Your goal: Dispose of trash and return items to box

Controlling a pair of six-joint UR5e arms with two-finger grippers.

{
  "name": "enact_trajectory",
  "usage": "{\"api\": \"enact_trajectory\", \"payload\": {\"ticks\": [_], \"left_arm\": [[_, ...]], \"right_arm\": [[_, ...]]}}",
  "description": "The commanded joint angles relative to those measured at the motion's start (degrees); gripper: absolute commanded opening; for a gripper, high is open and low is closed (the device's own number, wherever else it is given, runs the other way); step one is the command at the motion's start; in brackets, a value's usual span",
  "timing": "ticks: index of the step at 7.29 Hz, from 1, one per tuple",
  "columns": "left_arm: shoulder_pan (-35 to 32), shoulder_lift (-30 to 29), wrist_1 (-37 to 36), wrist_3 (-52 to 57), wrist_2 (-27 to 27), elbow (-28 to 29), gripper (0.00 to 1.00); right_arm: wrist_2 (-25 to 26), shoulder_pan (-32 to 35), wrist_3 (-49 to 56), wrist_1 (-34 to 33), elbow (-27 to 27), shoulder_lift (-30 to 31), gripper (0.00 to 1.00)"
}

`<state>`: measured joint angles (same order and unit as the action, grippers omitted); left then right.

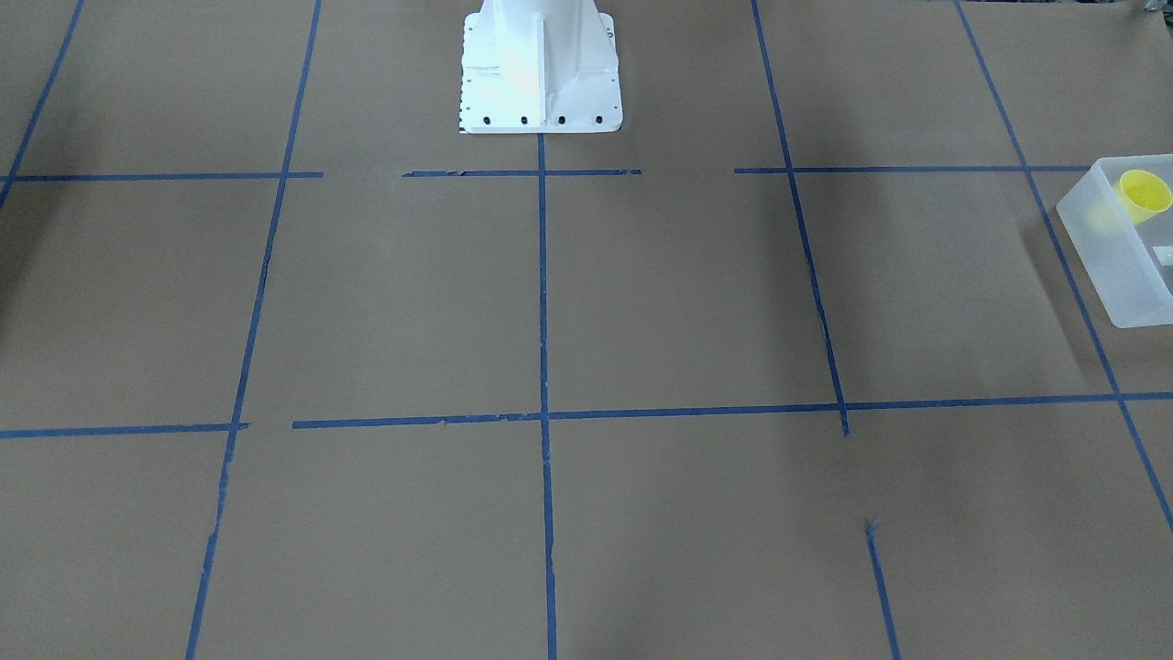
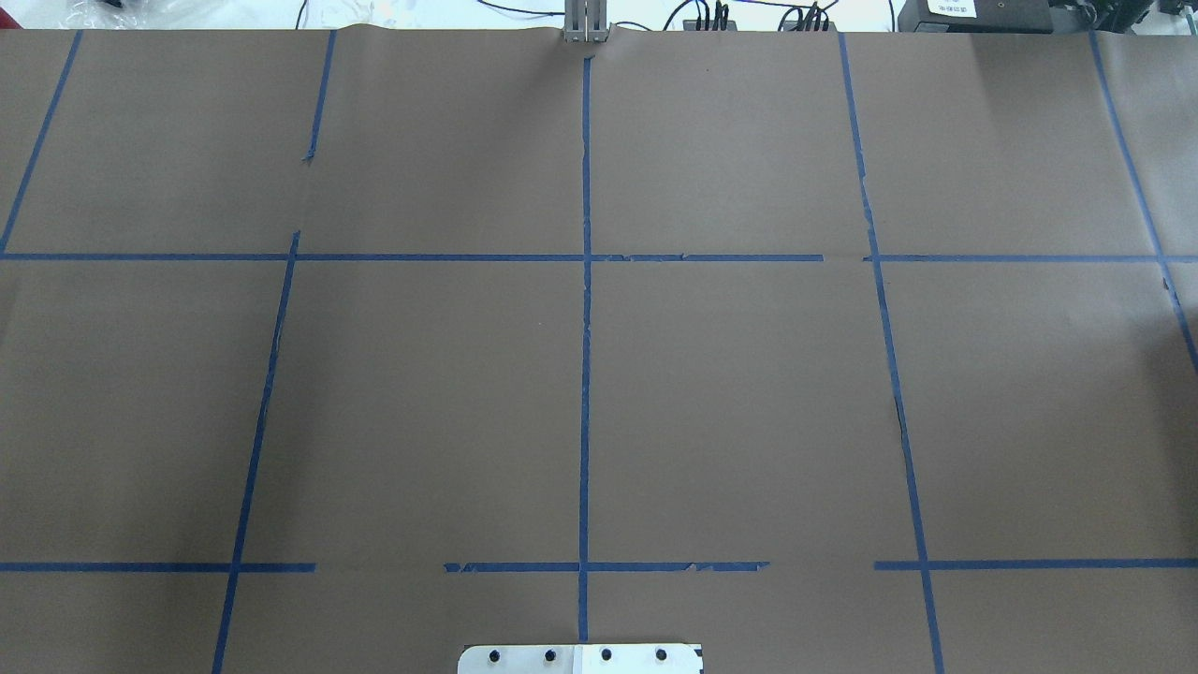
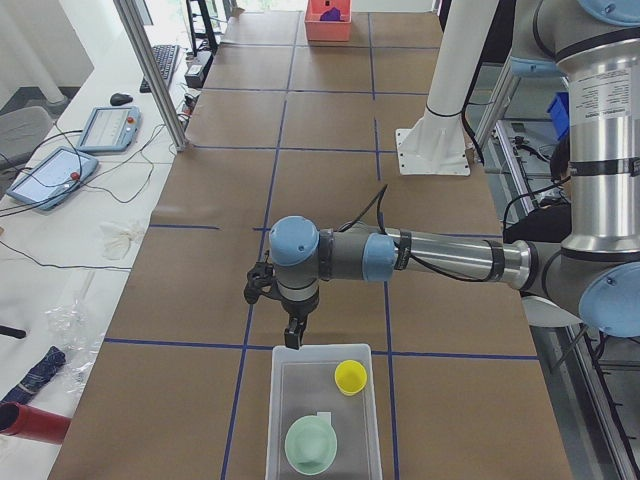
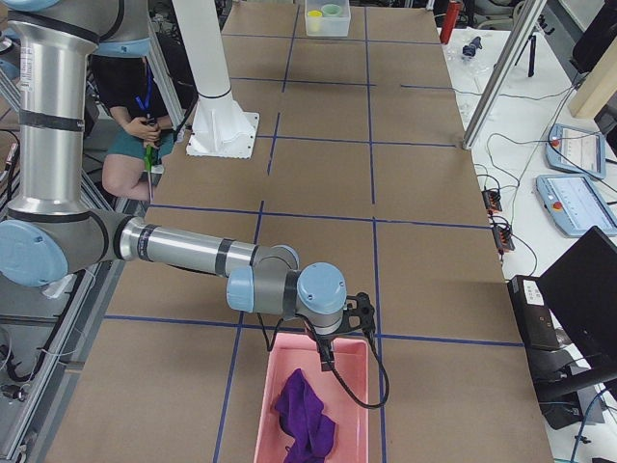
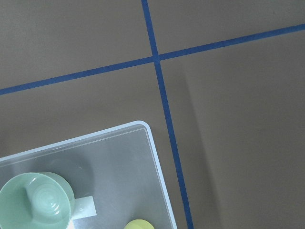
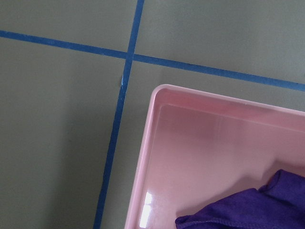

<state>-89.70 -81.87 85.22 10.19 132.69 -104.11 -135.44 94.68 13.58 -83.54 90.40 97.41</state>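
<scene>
One box [image 3: 300,390] holds one yellow cup [image 3: 350,377] and one green bowl [image 3: 311,446]; jaws' spread cannot be told.

1. A brown paper sheet [image 2: 730,393] covers the table. It is divided into rectangles by blue adhesive tape lines [image 2: 585,374], several with gaps.
2. A grey screen-faced handheld pendant [image 3: 108,127] and a second grey pendant [image 3: 45,175] lie on a white side bench [image 3: 60,250], cables attached.
3. A black keyboard [image 3: 165,62] and a black mouse [image 3: 121,98] lie beyond them.
4. A red cylinder [image 3: 28,423] lies at the bench's near end.
</scene>
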Motion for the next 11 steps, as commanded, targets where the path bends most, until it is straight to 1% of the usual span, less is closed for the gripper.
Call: {"api": "enact_trajectory", "payload": {"ticks": [1,4,11], "left_arm": [[-0.12,0.22,0.03,0.00,0.11,-0.13,1.00],[-0.56,0.39,0.03,-0.08,-0.24,-0.13,1.00],[-0.65,0.31,0.03,-0.08,-0.15,-0.31,1.00]], "right_arm": [[-0.17,-0.19,-0.13,-0.04,0.04,-0.11,1.00],[0.18,-1.86,-0.31,-0.04,0.04,-0.11,1.00],[0.00,-2.48,-0.57,-0.04,0.04,-0.11,1.00]]}}
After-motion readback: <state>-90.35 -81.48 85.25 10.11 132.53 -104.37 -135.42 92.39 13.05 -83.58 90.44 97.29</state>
